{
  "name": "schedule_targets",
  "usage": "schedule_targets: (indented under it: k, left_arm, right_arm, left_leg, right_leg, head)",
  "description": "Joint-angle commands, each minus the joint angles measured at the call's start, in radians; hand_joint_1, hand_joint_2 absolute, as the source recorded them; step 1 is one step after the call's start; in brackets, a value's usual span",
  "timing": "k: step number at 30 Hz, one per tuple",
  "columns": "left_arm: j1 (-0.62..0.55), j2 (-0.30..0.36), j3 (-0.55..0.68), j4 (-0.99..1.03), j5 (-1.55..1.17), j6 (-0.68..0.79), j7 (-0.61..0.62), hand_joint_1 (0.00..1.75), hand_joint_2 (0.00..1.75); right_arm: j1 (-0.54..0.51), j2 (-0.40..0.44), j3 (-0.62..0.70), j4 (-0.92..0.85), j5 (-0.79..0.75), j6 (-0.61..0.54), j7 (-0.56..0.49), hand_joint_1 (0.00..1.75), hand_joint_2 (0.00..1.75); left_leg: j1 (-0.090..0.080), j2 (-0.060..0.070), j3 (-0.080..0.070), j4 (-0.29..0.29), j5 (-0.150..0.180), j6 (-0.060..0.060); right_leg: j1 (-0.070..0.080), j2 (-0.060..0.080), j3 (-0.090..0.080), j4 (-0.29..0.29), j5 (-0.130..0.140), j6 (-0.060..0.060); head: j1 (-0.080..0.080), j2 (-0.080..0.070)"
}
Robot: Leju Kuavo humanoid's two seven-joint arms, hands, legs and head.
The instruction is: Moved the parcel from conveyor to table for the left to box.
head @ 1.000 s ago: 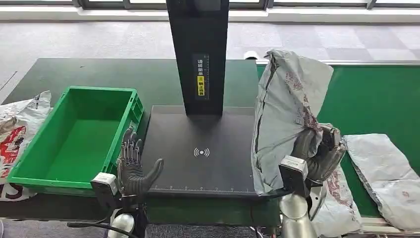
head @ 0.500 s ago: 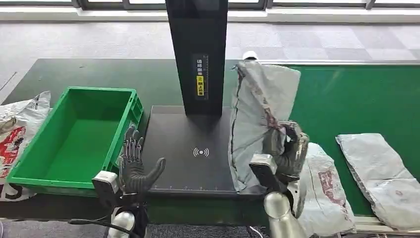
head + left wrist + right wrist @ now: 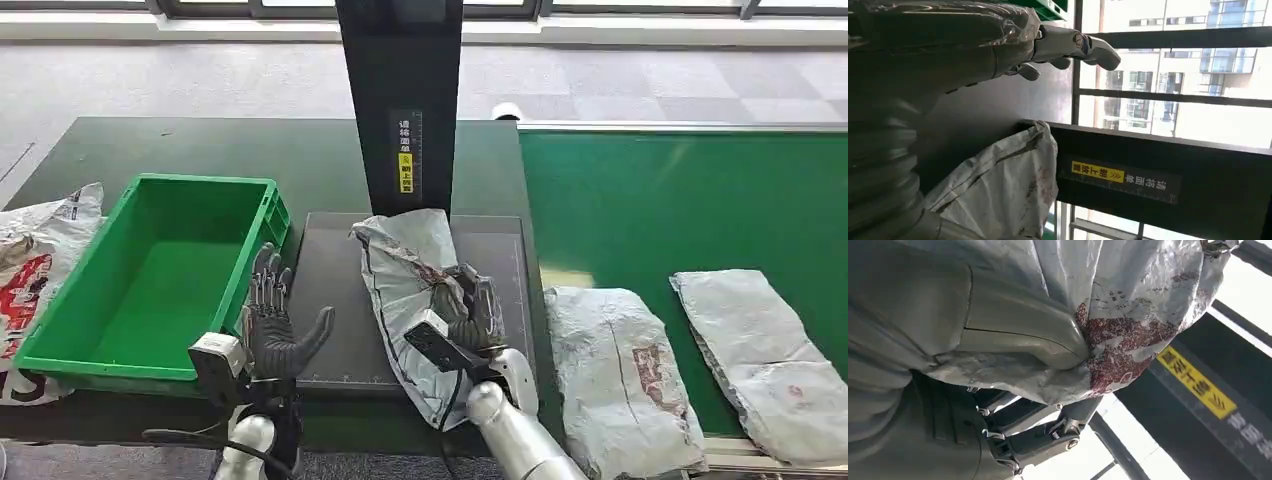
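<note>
Nearest us, our right hand [image 3: 468, 318] grips the grey poly-mailer parcel [image 3: 412, 290], thumb and fingers clamped on its crumpled film. A second ago we held this parcel upright over the conveyor's edge; now it has swung across and dropped low, and lies draped on the black scanner platform [image 3: 330, 300] in front of the black post [image 3: 400, 110]. We judge the transfer from belt to table nearly done, with only the release left.

To the other side, our left hand [image 3: 272, 335] has stayed put at the platform's near corner, fingers spread and holding nothing, well placed to take over. Just beyond it sits the empty green crate [image 3: 60, 320], where the parcel should go.

Beyond our right hand, two more grey parcels [image 3: 620, 370] wait on the green conveyor belt [image 3: 680, 200].
</note>
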Motion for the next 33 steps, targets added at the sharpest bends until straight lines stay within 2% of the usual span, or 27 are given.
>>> schedule_targets:
  k: [1, 18, 19, 24, 25, 27, 29, 33]
  left_arm:
    - [-0.049, 0.027, -0.002, 0.060, 0.004, 0.002, 0.005, 0.00, 1.75]
    - [-0.046, 0.025, -0.004, 0.061, 0.006, 0.009, 0.005, 0.00, 1.75]
    - [-0.046, 0.025, -0.005, 0.062, 0.005, 0.011, 0.005, 0.00, 1.75]
    - [-0.041, 0.026, -0.003, 0.055, 0.008, 0.018, 0.005, 0.00, 1.75]
    - [-0.038, 0.026, 0.006, 0.053, 0.013, 0.026, 0.005, 0.00, 1.75]
    - [-0.036, 0.031, 0.014, 0.049, 0.015, 0.016, 0.005, 0.00, 1.75]
    - [-0.032, 0.028, 0.021, 0.044, 0.012, 0.010, 0.005, 0.00, 1.75]
    - [-0.027, 0.025, 0.025, 0.039, 0.009, 0.010, 0.005, 0.00, 1.75]
  right_arm:
    - [-0.083, -0.014, 0.046, 0.184, -0.007, -0.001, 0.002, 1.75, 1.75]
    - [-0.086, -0.015, 0.049, 0.190, -0.008, 0.000, 0.011, 1.75, 1.75]
    - [-0.089, -0.017, 0.054, 0.197, 0.002, -0.004, 0.029, 0.00, 1.75]
    - [-0.076, -0.014, 0.058, 0.172, -0.008, -0.017, 0.015, 0.00, 1.75]
    - [0.013, -0.021, 0.097, -0.055, -0.068, -0.070, -0.074, 0.00, 1.75]
    - [0.051, -0.022, 0.108, -0.139, -0.064, -0.070, -0.074, 0.00, 1.75]
    - [0.077, -0.032, 0.124, -0.197, -0.009, -0.066, -0.027, 0.00, 1.75]
    - [0.083, -0.033, 0.130, -0.193, 0.005, -0.069, -0.018, 0.00, 1.75]
  left_leg:
    - [0.000, 0.000, 0.002, -0.002, 0.001, 0.000]
    - [0.000, 0.000, 0.003, -0.002, 0.000, 0.000]
    - [0.000, 0.000, 0.002, -0.001, 0.000, 0.000]
    - [0.000, 0.000, 0.002, -0.001, 0.001, 0.000]
    - [0.000, 0.000, 0.001, -0.001, 0.000, 0.000]
    - [0.000, -0.001, 0.002, -0.002, 0.000, 0.000]
    - [0.000, -0.001, 0.001, -0.001, 0.000, 0.000]
    - [0.000, -0.001, 0.003, -0.002, 0.000, 0.000]
  right_leg:
    - [0.000, -0.001, 0.002, -0.002, 0.000, -0.001]
    - [0.000, -0.001, 0.003, -0.002, 0.000, -0.001]
    - [0.000, -0.001, 0.002, -0.001, 0.000, 0.000]
    - [0.000, -0.001, 0.002, -0.001, 0.000, -0.001]
    - [0.000, -0.001, 0.001, -0.001, 0.000, -0.001]
    - [0.001, -0.002, 0.002, -0.002, 0.000, -0.001]
    - [0.001, -0.002, 0.001, -0.001, 0.000, -0.001]
    - [0.000, -0.001, 0.003, -0.002, 0.000, -0.001]
  head:
    - [0.000, 0.000]
    - [0.000, 0.000]
    - [0.000, 0.000]
    - [0.000, 0.000]
    - [0.000, 0.000]
    - [0.000, 0.000]
    - [0.000, 0.000]
    - [0.000, 0.000]
